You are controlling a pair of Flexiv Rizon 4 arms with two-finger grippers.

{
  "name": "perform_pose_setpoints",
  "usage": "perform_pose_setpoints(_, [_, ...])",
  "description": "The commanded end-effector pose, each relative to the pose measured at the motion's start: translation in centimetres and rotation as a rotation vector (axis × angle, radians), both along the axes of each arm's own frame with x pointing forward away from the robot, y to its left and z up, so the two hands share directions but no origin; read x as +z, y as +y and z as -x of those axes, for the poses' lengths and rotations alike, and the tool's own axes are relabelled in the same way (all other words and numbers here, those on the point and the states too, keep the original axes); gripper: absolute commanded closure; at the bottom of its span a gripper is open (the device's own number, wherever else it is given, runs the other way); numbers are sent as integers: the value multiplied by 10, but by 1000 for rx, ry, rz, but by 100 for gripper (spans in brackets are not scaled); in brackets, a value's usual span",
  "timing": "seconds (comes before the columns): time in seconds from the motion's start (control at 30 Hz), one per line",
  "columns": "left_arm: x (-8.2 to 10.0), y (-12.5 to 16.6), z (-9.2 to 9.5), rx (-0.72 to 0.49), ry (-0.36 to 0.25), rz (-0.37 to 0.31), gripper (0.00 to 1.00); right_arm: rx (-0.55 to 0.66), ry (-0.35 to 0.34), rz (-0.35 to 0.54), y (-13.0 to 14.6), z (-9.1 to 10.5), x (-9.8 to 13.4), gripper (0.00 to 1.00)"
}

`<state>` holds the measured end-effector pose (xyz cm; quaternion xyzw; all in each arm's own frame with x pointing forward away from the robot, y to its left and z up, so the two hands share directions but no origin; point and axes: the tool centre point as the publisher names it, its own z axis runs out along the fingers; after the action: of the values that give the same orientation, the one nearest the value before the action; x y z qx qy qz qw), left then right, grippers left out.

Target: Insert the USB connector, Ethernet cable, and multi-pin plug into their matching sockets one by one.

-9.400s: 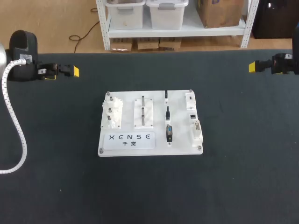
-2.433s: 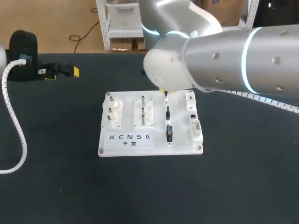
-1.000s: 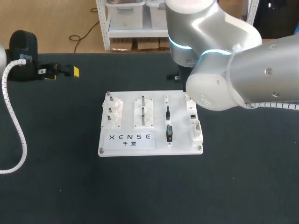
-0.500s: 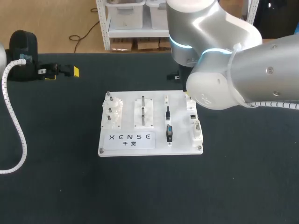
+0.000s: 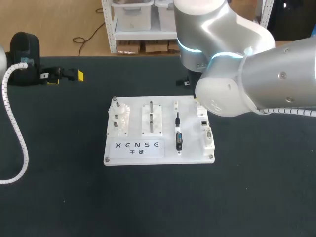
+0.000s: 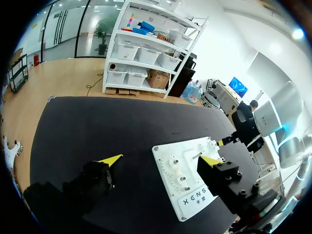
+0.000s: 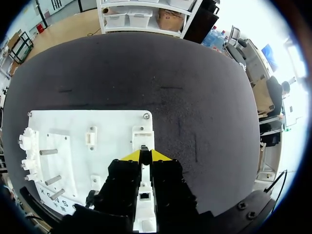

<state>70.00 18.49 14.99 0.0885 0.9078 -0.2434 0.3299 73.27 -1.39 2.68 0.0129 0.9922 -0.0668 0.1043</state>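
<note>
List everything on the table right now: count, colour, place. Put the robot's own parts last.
table cover: one, black, under everything.
board: one, white, mid-table.
gear block: one, white, at the board's left end.
pin block: one, white with three metal pins, beside the gear block.
Ethernet cable: one, black, in its holder on the board.
multi-pin plug: one, black and blue, just nearer than the Ethernet cable.
sockets: white, along the board's right edge; at least two show, the right arm hides the rest.
USB connector: one, dark, between the right gripper's fingers.
left gripper: yellow tips, open, far left, off the board.
right gripper: yellow tips, shut, above the sockets.
</note>
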Motion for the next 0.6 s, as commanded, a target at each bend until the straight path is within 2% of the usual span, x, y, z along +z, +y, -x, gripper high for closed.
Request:
perform_pose_setpoints(0.03, [0, 0, 0, 0, 0, 0, 0, -17, 10, 8, -5, 0, -11, 100])
perform_pose_setpoints(0.6, [0, 0, 0, 0, 0, 0, 0, -49, 60, 20, -6, -1, -32, 100])
